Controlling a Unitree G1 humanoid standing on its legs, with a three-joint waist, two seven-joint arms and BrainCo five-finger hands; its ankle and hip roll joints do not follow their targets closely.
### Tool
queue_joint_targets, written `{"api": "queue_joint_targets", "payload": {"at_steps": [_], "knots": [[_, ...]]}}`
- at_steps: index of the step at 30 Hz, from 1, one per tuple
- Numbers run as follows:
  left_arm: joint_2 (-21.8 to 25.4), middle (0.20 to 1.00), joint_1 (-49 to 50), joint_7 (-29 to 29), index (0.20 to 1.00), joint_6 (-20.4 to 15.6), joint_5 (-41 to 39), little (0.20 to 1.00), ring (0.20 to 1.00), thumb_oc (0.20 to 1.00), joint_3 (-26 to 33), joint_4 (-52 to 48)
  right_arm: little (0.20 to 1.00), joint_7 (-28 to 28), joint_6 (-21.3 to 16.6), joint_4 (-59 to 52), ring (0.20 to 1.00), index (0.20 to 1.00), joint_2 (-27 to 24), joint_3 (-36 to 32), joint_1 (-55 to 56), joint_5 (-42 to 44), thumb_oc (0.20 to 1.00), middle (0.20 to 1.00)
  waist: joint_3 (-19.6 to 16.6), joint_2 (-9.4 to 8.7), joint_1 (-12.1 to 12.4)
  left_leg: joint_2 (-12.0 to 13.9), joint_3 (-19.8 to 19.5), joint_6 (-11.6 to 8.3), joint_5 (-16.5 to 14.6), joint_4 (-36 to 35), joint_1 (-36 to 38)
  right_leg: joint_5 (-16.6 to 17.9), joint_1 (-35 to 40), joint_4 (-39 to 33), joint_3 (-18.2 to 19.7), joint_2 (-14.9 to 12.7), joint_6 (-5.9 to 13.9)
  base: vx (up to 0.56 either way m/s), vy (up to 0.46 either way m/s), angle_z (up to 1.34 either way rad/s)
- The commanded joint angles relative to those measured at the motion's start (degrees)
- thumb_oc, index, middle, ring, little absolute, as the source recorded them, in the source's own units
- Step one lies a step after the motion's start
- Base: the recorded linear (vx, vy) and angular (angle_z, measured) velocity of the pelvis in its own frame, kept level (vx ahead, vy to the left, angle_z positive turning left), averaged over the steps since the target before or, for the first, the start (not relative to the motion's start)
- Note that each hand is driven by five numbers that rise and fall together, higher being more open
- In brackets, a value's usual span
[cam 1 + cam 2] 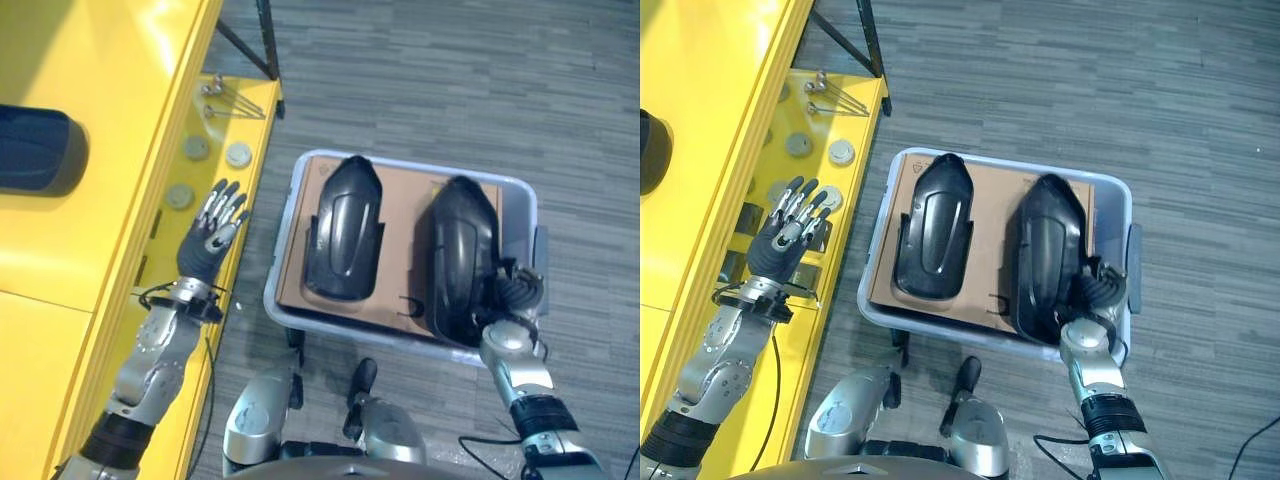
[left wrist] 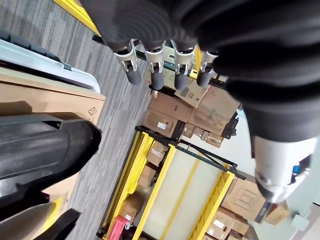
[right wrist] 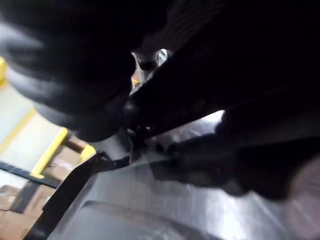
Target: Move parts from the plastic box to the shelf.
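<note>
Two black parts (image 1: 345, 240) lie in the plastic box (image 1: 520, 195), right robot hand (image 1: 1095, 290) clamped on one (image 1: 1045, 255), left robot hand (image 1: 212, 232) spread open over the shelf (image 1: 110, 90).

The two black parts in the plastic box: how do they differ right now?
The left black part lies free on the cardboard liner, untouched; the right black part has the right robot hand at its near end. The left black part sits beside the box's left wall, nearer the yellow shelf; the right black part is by the plastic box's right wall. Both are dark, glossy, elongated shells, lying lengthwise side by side.
</note>
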Motion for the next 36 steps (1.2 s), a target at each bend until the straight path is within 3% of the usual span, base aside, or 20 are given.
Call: {"api": "queue_joint_targets", "payload": {"at_steps": [1, 6, 9, 12, 16, 22, 23, 31, 36], "knots": [[-0.9, 1.0, 0.4, 0.0, 1.0, -1.0, -0.7, 1.0, 1.0, 1.0, 1.7, -3.3, 0.2, -2.5, -7.5, -3.6, 0.2, 0.2, -2.1, -0.4, -2.6, -2.4, 0.2, 0.2, -6.3, -0.33, 1.0, 2.8, 1.9, -1.6, -7.9, -0.1, 6.7, 2.6, -5.1, 0.9, -0.7, -2.9, 1.74, 0.08, 0.006, -0.04], [-0.3, 1.0, -1.6, 1.6, 1.0, 2.6, 0.9, 1.0, 1.0, 1.0, 1.2, -3.1, 0.2, -0.8, -8.0, -9.4, 0.2, 0.2, -3.7, 0.4, -4.7, -3.1, 0.2, 0.2, -9.9, -0.65, 0.9, 2.9, 2.5, -1.64, -8.6, -0.4, 8.9, 2.5, -2.6, -0.3, -0.8, -2.5, 1.95, 0.06, -0.008, -0.01], [-1.0, 1.0, -6.0, 3.8, 1.0, 7.0, 1.3, 1.0, 1.0, 1.0, -1.2, -1.3, 0.2, -0.4, -6.0, -10.1, 0.2, 0.2, -3.8, 3.4, -9.4, -2.6, 0.2, 0.2, -12.6, -1.04, 0.9, 3.1, 2.9, -1.61, -9.3, -0.4, 10.6, 2.0, -1.0, -0.4, -0.7, -2.1, 1.83, 0.08, -0.03, -0.02], [-1.9, 1.0, -9.3, 5.1, 1.0, 8.3, 1.8, 1.0, 1.0, 1.0, -3.1, 0.4, 0.2, -0.4, -4.3, -9.9, 0.2, 0.2, -3.4, 5.3, -12.4, -1.9, 0.2, 0.2, -13.8, -1.31, 0.6, 3.2, 3.2, -1.57, -9.4, -0.4, 11.2, 1.8, -0.5, -0.4, -0.5, -2.0, 1.69, 0.06, -0.02, -0.05], [-5.1, 1.0, -15.9, 4.0, 1.0, 10.4, 2.7, 1.0, 1.0, 1.0, -7.7, 3.8, 0.2, 0.0, -1.4, -7.5, 0.2, 0.2, -1.1, 9.6, -17.5, -1.6, 0.2, 0.2, -15.7, -1.64, -0.1, 3.3, 3.6, -1.43, -9.9, -0.4, 12.7, 1.6, 0.5, -0.4, 0.3, -1.6, 1.5, 0.05, -0.017, -0.09], [-8.9, 1.0, -22.6, 10.2, 1.0, 14.6, 4.6, 1.0, 1.0, 1.0, -12.9, 8.2, 0.2, -0.2, -1.2, -2.8, 0.2, 0.2, 2.0, 14.5, -22.7, -0.8, 0.2, 0.2, -17.0, -1.63, -0.7, 3.2, 3.8, -1.32, -10.1, -0.4, 13.7, 1.6, 1.2, -0.4, 0.9, -1.4, 1.52, 0.02, -0.01, -0.02], [-10.7, 1.0, -25.8, 11.1, 1.0, 15.6, 4.9, 1.0, 1.0, 1.0, -14.9, 12.6, 0.2, 0.0, -0.2, -1.6, 0.2, 0.2, 3.5, 16.2, -25.0, 0.0, 0.2, 0.2, -17.7, -1.75, -1.2, 3.2, 3.9, -1.35, -10.2, -0.4, 14.2, 1.6, 1.4, -0.4, 1.5, -1.2, 1.45, 0.05, -0.025, 0.0], [-14.8, 1.0, -31.9, 14.6, 1.0, 17.6, 10.3, 1.0, 1.0, 1.0, -18.8, 18.8, 0.2, 0.8, 0.8, 2.1, 0.2, 0.2, 7.0, 19.5, -29.7, 0.7, 0.2, 0.2, -18.7, -1.81, -2.0, 3.0, 4.3, -1.39, -10.6, -0.4, 15.1, 1.6, 1.9, -0.4, 2.6, -1.0, 1.39, 0.03, -0.009, -0.04], [-14.0, 1.0, -33.8, 17.2, 1.0, 18.4, 13.7, 1.0, 1.0, 1.0, -18.2, 21.3, 0.2, -0.1, 1.7, 2.6, 0.2, 0.2, 6.9, 19.9, -31.3, 1.6, 0.2, 0.2, -19.0, -2.07, -1.7, 2.8, 4.1, -1.32, -10.9, -0.4, 15.5, 1.3, 2.2, -0.4, 2.8, -1.0, 1.39, 0.0, 0.0, 0.0]]}}
